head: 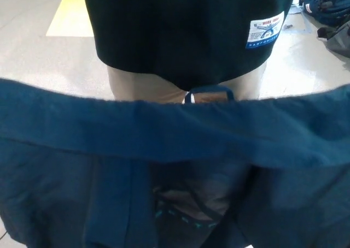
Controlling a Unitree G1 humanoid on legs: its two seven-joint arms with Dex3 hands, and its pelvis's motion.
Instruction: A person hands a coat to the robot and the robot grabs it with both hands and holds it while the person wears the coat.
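Neither robot hand of mine shows. Pale floor (44, 62) lies beyond; the blue coat (175, 149) stretches across, a person (186, 35) just behind it.

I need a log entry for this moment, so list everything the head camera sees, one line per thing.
coat: one, dark blue, spread wide across the lower half of the picture, its top edge stretched from side to side
hanging loop: one, dark blue, at the middle of the coat's top edge
floor: pale grey, behind the person
floor patch: one, yellow, top left
bags: dark blue and grey, on the floor top right
label: one, white and blue, on the person's dark top
person: one, dark top and tan trousers, standing close behind the coat
robot's hands: neither in view
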